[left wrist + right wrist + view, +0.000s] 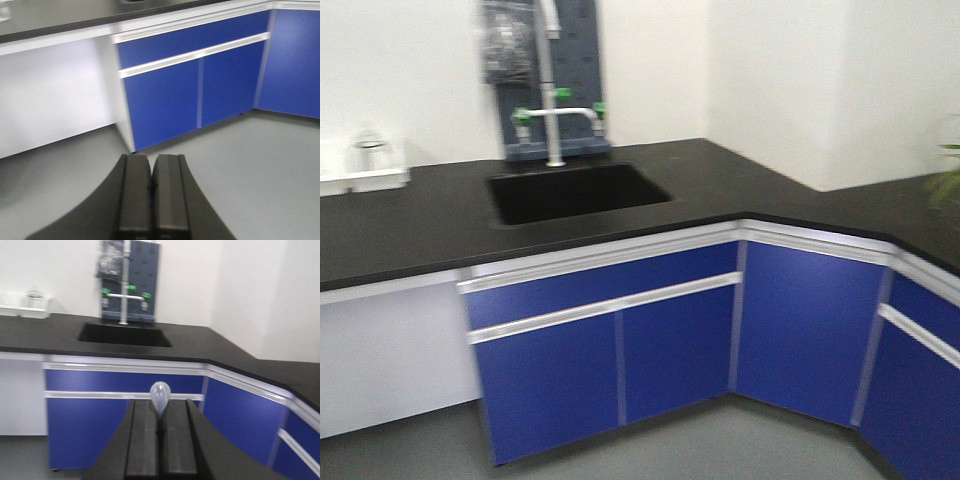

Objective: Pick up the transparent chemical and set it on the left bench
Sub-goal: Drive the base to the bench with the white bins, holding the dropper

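The right gripper (160, 407) has its jaws clenched on the transparent chemical (160, 392), whose rounded bulb protrudes beyond the jaw tips. The left gripper (151, 161) has its jaws pressed together, pad against pad, above the grey floor (260, 165). The black worktop of the left bench (410, 225), with its sink (575, 190), lies ahead, well apart from both grippers.

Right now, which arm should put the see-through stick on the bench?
The right one. The right claw is shut on the transparent chemical, facing the left bench. The left claw is shut with nothing in it.
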You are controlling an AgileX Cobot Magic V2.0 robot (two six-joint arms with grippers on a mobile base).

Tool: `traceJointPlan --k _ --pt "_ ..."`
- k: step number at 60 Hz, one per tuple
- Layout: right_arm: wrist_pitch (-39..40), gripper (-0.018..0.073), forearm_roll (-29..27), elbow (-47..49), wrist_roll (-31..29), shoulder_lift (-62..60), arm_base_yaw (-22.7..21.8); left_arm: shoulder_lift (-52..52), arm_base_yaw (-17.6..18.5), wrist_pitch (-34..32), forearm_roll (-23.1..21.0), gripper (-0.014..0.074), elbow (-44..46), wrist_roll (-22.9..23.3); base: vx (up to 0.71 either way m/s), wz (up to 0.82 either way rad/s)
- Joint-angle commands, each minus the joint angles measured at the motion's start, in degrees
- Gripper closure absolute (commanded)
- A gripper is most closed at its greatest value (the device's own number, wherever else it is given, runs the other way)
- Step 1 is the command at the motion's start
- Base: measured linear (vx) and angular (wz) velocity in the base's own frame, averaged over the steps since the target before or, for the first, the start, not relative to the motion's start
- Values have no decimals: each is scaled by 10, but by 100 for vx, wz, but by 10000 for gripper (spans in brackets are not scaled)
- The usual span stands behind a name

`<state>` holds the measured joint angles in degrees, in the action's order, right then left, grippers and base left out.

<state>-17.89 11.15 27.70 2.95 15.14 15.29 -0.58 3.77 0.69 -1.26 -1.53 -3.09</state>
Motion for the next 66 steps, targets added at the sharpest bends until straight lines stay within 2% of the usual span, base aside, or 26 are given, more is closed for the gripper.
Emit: traceJointPlan --k 1,29,66 --pt "44 562 8 15 -1 7 -1 -11 1 -45 0 600 -9 4 -6 80" --pt "44 562 8 15 -1 7 -1 -11 1 -45 0 600 -9 4 4 78" --pt "44 562 8 15 -1 7 -1 -11 1 -45 0 600 -9 4 24 55"
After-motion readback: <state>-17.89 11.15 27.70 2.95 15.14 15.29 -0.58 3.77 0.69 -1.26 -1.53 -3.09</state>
